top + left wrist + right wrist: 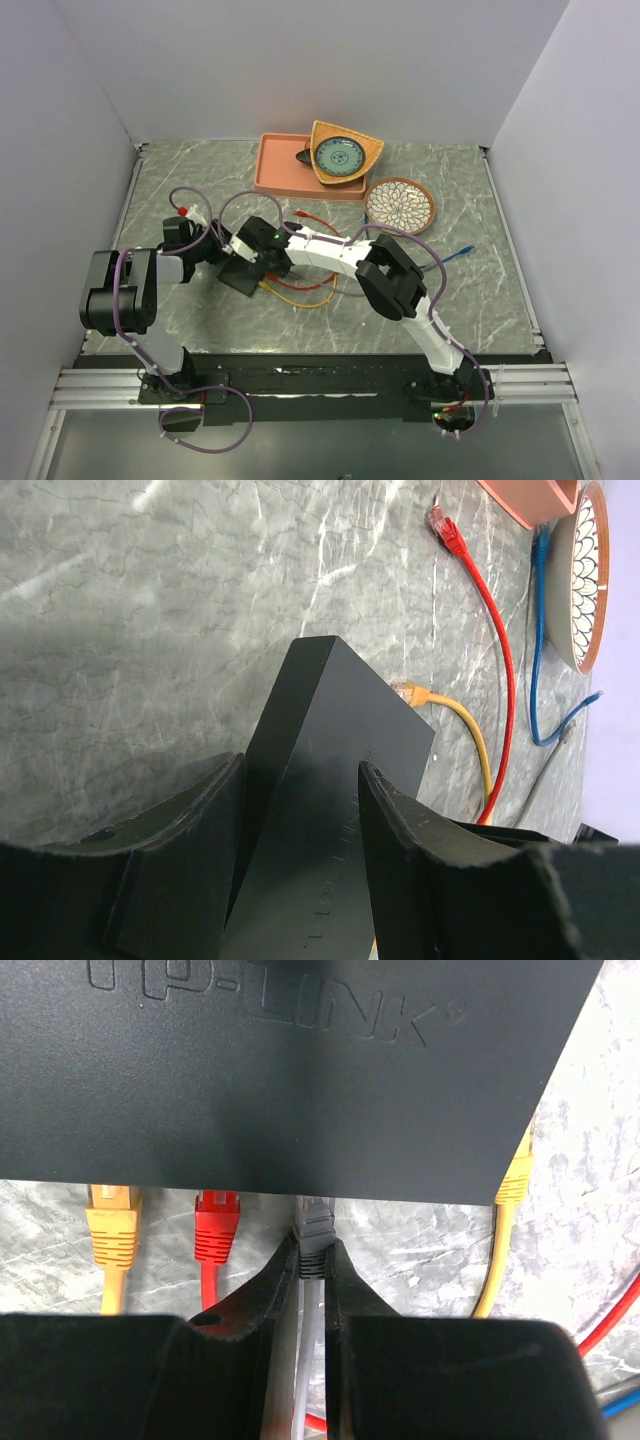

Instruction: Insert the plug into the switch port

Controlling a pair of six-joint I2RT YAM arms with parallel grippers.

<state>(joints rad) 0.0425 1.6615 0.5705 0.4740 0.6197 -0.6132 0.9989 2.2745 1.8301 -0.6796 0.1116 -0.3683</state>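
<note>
TP-LINK logo, embossed on the switch (300, 1090) (top edge cropped)

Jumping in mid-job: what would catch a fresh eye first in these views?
The right gripper pinches a grey plug right at the port edge of the switch, next to a red plug and a yellow plug along the same edge. The left gripper clamps the switch from the other side, mid-table. A pink tray sits at the far edge.

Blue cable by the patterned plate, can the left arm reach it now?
Probably not: the left hand grips the switch, and the right arm lies between it and the blue cable.
</note>
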